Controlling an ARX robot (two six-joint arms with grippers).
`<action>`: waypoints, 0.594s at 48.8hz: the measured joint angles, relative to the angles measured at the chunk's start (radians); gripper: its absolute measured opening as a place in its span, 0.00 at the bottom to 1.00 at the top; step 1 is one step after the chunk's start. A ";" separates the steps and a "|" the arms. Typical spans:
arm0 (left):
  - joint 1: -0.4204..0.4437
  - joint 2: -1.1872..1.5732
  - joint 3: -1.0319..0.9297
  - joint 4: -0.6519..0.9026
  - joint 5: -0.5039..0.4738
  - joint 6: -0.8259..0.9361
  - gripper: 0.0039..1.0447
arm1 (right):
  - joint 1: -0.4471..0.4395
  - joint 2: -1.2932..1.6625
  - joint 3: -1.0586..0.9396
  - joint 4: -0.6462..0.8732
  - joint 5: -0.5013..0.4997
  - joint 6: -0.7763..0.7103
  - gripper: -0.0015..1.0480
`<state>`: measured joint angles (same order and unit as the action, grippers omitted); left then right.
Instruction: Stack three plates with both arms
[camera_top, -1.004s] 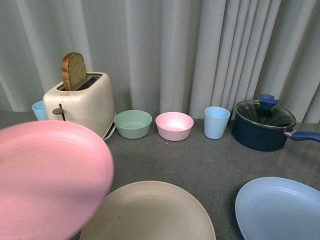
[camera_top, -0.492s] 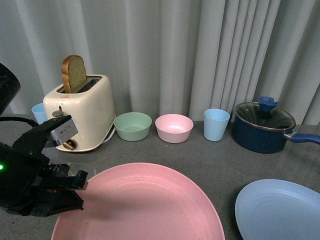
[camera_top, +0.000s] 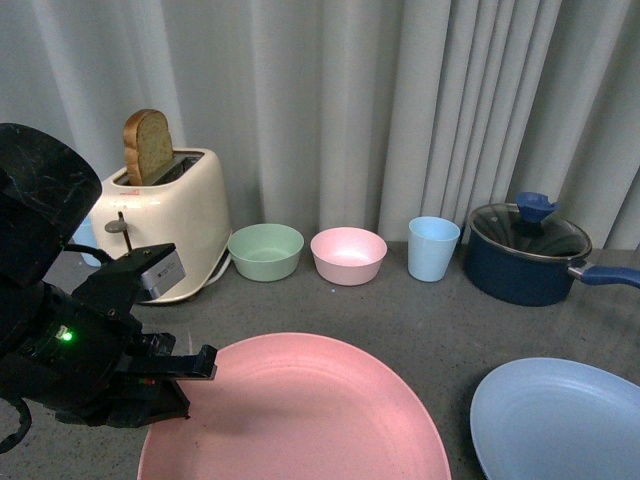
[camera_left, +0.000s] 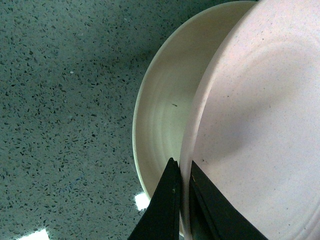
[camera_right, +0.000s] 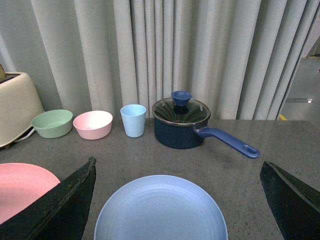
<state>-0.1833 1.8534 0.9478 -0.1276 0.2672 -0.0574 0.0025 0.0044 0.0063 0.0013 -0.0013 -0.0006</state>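
My left gripper (camera_top: 185, 385) is shut on the left rim of the pink plate (camera_top: 310, 410), which lies flat at the front centre. In the left wrist view the jaws (camera_left: 182, 172) pinch the pink plate's (camera_left: 260, 135) rim, and the beige plate (camera_left: 167, 110) sits right under it, offset a little. The beige plate is hidden in the front view. The light blue plate (camera_top: 560, 420) lies on the table at the front right. My right gripper (camera_right: 177, 200) is open, its fingers spread wide either side of the light blue plate (camera_right: 160, 210), above it.
Along the back stand a cream toaster (camera_top: 165, 220) with a toast slice, a green bowl (camera_top: 265, 250), a pink bowl (camera_top: 348, 253), a light blue cup (camera_top: 433, 245) and a dark blue lidded pot (camera_top: 528, 250) with its handle pointing right. A grey curtain hangs behind.
The pink plate has swung from tilted at the left down to flat over the beige plate, covering it. My left arm has come into view and moved right.
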 joint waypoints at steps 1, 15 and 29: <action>0.000 0.002 0.002 0.000 -0.002 0.000 0.03 | 0.000 0.000 0.000 0.000 0.000 0.000 0.93; 0.000 0.019 0.007 0.018 -0.017 0.004 0.03 | 0.000 0.000 0.000 0.000 0.000 0.000 0.93; 0.027 -0.005 0.006 0.043 0.043 -0.010 0.34 | 0.000 0.000 0.000 0.000 0.000 0.000 0.93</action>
<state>-0.1566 1.8481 0.9539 -0.0845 0.3103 -0.0673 0.0025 0.0044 0.0063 0.0013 -0.0013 -0.0006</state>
